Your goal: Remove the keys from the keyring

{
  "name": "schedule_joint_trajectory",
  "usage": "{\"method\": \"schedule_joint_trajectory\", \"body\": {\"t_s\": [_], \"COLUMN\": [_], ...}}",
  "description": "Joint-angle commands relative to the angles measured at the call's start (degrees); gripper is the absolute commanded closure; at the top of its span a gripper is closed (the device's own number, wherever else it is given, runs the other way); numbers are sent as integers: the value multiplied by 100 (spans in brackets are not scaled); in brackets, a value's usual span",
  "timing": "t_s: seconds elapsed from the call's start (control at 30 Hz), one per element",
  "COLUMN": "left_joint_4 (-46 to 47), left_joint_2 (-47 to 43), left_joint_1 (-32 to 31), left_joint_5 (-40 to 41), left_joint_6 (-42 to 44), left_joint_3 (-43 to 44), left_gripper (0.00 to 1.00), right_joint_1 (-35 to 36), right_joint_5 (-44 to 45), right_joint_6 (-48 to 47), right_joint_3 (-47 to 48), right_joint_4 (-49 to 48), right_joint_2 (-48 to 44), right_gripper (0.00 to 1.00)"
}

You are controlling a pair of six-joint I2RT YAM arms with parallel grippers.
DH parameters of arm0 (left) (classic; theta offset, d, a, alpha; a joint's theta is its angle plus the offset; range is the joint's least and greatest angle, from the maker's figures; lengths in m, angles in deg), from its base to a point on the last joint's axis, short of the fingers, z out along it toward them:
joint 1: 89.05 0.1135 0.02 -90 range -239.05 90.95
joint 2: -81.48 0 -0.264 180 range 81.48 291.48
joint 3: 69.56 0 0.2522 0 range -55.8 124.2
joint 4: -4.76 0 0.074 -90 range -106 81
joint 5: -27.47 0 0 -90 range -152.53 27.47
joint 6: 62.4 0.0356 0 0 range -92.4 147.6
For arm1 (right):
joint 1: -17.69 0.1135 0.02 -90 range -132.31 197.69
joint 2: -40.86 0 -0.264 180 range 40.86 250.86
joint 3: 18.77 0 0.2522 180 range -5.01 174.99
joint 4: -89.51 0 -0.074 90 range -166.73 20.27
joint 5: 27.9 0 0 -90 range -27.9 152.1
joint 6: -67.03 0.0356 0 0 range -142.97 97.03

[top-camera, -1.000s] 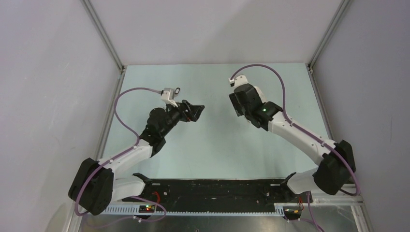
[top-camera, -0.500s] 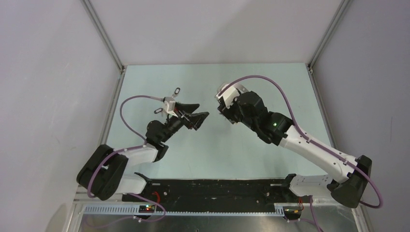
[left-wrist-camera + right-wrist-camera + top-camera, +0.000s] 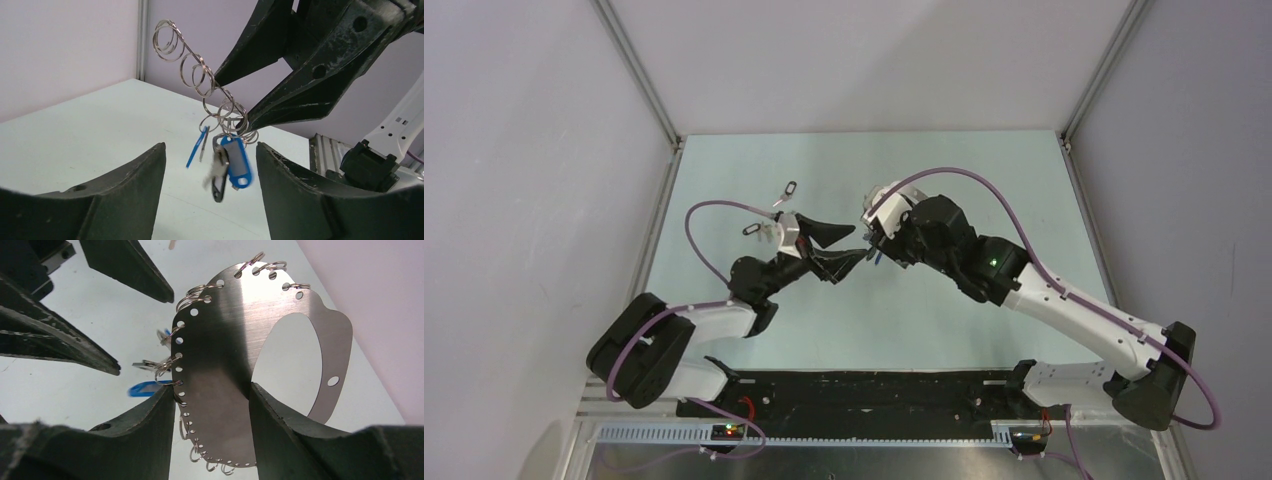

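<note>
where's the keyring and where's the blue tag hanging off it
keyring (image 3: 225, 340), right wrist view, flat metal face left of the oval hole
blue tag (image 3: 235, 159), left wrist view, middle of its plastic body

Flat silvery keyring with oval opening, rim fringed with wire loops, held over the tabletop's middle; blue-tagged keys dangle beneath. Two loose keys lie toward the far-left corner.

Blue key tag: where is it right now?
Left wrist view, centre: the blue key tag hangs from the keyring just below the right gripper, beside a black tag.
</note>
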Motion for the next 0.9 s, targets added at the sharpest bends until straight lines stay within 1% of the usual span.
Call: {"method": "schedule_joint_trajectory", "body": {"t_s": [0.0, 0.27, 0.53, 0.77, 0.87], "left_joint_4": [323, 327, 323, 323, 323], "left_joint_2": [77, 162, 225, 292, 316], "left_joint_1": [-47, -56, -71, -94, -119], "left_joint_5": [-182, -142, -290, -385, -420], "left_joint_6": [246, 305, 294, 283, 281], "left_joint_3": [176, 197, 267, 309, 340], "left_gripper": [32, 41, 47, 47, 50], "right_joint_1": [84, 170, 221, 249, 259], "right_joint_5": [-153, -237, -338, -366, -382], "right_joint_6": [-141, -187, -207, -217, -210], "right_joint_3": [270, 270, 270, 270, 270], "right_joint_4": [-121, -115, -35, -16, -23], "right_joint_2": [-214, -313, -422, -408, -404], "right_gripper": [72, 73, 73, 74, 74]}}
